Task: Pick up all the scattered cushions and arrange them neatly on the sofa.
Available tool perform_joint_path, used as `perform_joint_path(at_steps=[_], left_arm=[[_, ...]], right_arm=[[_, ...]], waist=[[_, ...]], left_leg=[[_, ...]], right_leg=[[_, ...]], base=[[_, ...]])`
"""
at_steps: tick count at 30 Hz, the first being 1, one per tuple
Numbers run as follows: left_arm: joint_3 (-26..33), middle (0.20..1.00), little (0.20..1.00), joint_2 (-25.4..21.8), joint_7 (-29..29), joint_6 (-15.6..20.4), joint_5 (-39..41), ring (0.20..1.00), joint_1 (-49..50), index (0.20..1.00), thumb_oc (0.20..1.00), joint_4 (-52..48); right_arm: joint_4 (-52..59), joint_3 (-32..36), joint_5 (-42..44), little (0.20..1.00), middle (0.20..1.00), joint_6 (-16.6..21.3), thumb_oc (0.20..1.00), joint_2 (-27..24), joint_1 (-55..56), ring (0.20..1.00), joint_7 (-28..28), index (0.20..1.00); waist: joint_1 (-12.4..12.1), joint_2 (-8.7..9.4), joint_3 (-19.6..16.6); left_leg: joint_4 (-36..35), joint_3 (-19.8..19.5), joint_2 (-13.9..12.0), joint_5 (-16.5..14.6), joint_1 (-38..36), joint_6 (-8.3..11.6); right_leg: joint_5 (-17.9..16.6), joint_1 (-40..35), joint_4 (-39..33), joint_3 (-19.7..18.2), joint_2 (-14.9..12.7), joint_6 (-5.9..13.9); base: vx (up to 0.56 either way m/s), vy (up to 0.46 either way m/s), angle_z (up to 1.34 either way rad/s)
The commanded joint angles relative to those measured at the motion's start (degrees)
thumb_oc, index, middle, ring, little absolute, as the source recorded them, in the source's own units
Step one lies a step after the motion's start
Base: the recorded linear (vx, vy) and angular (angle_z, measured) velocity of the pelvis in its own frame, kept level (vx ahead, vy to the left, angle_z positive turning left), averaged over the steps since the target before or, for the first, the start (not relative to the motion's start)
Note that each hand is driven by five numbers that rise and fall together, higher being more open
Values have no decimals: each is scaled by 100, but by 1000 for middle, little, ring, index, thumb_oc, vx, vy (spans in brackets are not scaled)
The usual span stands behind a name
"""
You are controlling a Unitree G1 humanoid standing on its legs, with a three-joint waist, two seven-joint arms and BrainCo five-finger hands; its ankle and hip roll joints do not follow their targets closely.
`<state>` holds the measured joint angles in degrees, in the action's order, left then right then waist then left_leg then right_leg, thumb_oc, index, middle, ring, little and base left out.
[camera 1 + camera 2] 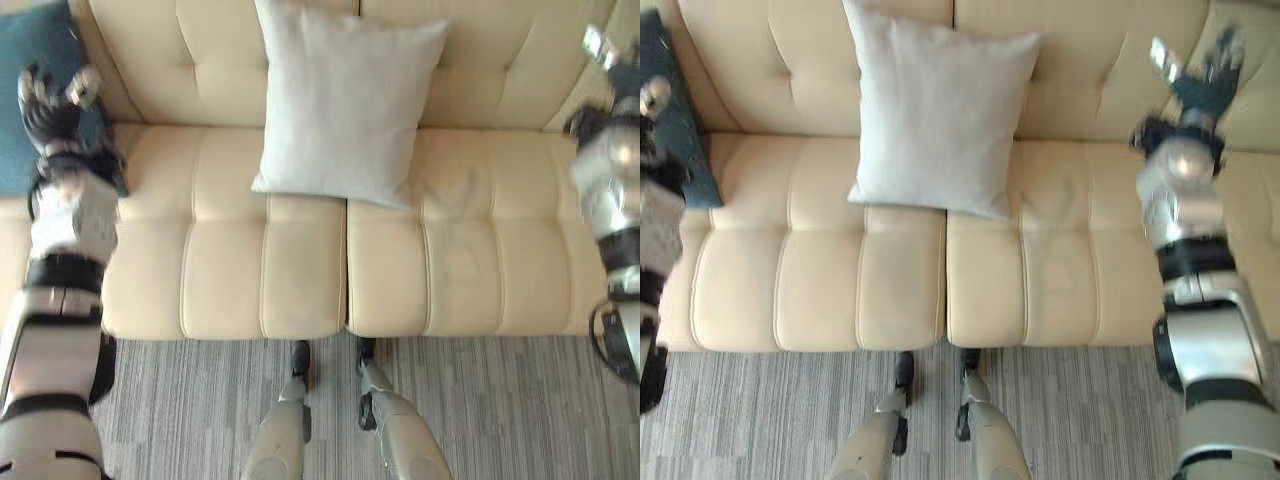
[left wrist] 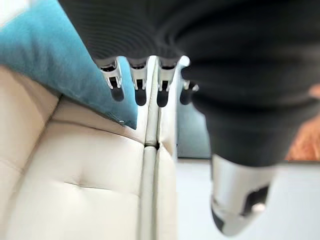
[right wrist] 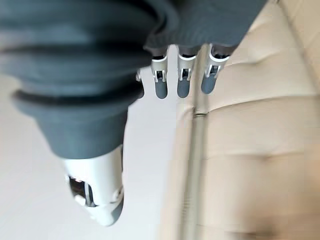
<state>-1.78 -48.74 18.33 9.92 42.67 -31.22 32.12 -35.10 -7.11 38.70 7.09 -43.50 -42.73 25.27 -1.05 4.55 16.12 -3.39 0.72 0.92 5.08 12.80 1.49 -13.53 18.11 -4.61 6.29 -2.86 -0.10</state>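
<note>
Left robot hand (image 1: 55, 95), fingers spread and empty, hovers right beside the teal cushion (image 1: 35, 55); the right robot hand (image 1: 1200, 80), fingers apart too, hangs far off.

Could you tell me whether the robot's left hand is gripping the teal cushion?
No, the left hand hangs open with straight fingers, holding nothing, beside the teal fabric cushion.

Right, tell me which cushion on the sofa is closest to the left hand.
The blue cushion at the sofa's left end, right beside the left hand. The pale grey cushion leans against the backrest mid-sofa, further off.
</note>
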Motion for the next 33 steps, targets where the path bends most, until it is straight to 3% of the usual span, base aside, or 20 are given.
perform_joint_path(at_steps=[1, 3, 7, 9, 10, 12, 14, 18, 23, 24, 29, 31, 33], left_arm=[[439, 1000, 1000, 498, -245, 322, -1266, 1000, 1402, 1000, 1000, -843], [457, 1000, 1000, 738, -358, 233, -1569, 1000, 1785, 1000, 1000, -965], [667, 1000, 1000, 1856, -686, 10, -1898, 1000, 3014, 1000, 1000, -934], [638, 1000, 1000, 2092, -732, -68, -1914, 1000, 3226, 1000, 1000, -870], [542, 1000, 1000, 2487, -836, -179, -1922, 1000, 3501, 1000, 1000, -723], [538, 1000, 1000, 2487, -836, -178, -1923, 1000, 3508, 1000, 1000, -723], [247, 1000, 1000, 2856, -998, -338, -2106, 1000, 3777, 1000, 1000, -680], [56, 1000, 1000, 2977, -978, -407, -2110, 1000, 3791, 1000, 1000, -638], [-160, 1000, 1000, 2848, -914, -379, -2350, 1000, 3580, 1000, 1000, -743], [-156, 1000, 1000, 2801, -861, -350, -2368, 1000, 3496, 1000, 1000, -785], [-114, 1000, 1000, 2768, -942, -366, -2379, 1000, 3681, 1000, 1000, -804], [-85, 1000, 1000, 2775, -950, -397, -2369, 1000, 3743, 1000, 1000, -772], [15, 1000, 1000, 2851, -916, -439, -2292, 1000, 3884, 1000, 1000, -742]], right_arm=[[517, 396, -817, 1000, 1000, 166, 1000, 304, 1399, 1000, -579, 1000], [772, 524, -937, 1000, 1000, 138, 1000, 556, 1898, 1000, -780, 1000], [943, 709, -1613, 1000, 1000, -96, 1000, 1397, 3054, 1000, -1275, 1000], [964, 754, -1690, 1000, 1000, -125, 1000, 1569, 3264, 1000, -1313, 1000], [760, 768, -1765, 1000, 1000, -179, 1000, 1962, 3500, 1000, -1388, 1000], [763, 768, -1766, 1000, 1000, -178, 1000, 1963, 3509, 1000, -1388, 1000], [478, 675, -1882, 1000, 1000, -251, 1000, 2417, 3792, 1000, -1488, 1000], [447, 635, -1780, 1000, 1000, -267, 1000, 2610, 4003, 1000, -1535, 1000], [631, 533, -1795, 1000, 1000, -212, 1000, 2653, 3953, 1000, -1443, 1000], [601, 514, -1754, 1000, 1000, -193, 1000, 2679, 3932, 1000, -1398, 1000], [610, 577, -1804, 1000, 1000, -154, 1000, 2689, 4128, 1000, -1394, 1000], [611, 589, -1817, 1000, 1000, -164, 1000, 2686, 4151, 1000, -1395, 1000], [705, 610, -1887, 1000, 1000, -202, 1000, 2695, 4171, 1000, -1349, 1000]], waist=[[-95, -196, -772], [-85, -203, -828], [-77, -224, -1042], [-73, -234, -1074], [-53, -260, -1132], [-57, -261, -1131], [-36, -277, -1211], [-11, -246, -1183], [101, -270, -682], [102, -335, -593], [-25, -426, -766], [-71, -394, -822], [-264, -288, -891]], left_leg=[[-161, 85, -156, -330, -280, 262], [-161, 73, -144, -352, -356, 254], [-161, 81, -121, -461, -704, 184], [-161, 82, -124, -482, -779, 167], [-161, 98, -111, -510, -878, 135], [-161, 100, -112, -514, -889, 134], [-161, 121, -85, -562, -1023, 76], [-161, 96, -44, -571, -1064, 34], [-161, 179, -61, -487, -994, -37], [-161, 250, -147, -362, -884, -76], [-161, 437, -194, -222, -691, -143], [-161, 484, -174, -201, -650, -143], [-93, 657, -165, -27, -346, -104]], right_leg=[[1151, -961, -30, 173, -268, 803], [1166, -1044, -34, 183, -279, 810], [1210, -1355, -39, 157, -304, 819], [1224, -1416, -39, 143, -307, 820], [1232, -1500, -39, 131, -323, 828], [1234, -1509, -39, 130, -322, 828], [1217, -1603, -39, 114, -353, 855], [1197, -1656, -23, 130, -389, 879], [1220, -1095, 873, 44, -433, 970], [1406, -953, 1307, 6, -351, 935], [1972, -1335, 2208, -90, -297, 777], [2016, -1471, 2205, -146, -314, 785], [2082, -1932, 1709, -184, -304, 765]], base=[[55, 30, -5], [28, 31, 1], [19, 60, -2], [-24, 66, -2], [-36, 85, -1], [-21, 56, -11], [-87, 123, -23], [-89, 79, -4], [-244, 43, -2], [-310, 10, -21], [-192, -4, -30], [-171, -78, -23], [-223, -129, -37]])
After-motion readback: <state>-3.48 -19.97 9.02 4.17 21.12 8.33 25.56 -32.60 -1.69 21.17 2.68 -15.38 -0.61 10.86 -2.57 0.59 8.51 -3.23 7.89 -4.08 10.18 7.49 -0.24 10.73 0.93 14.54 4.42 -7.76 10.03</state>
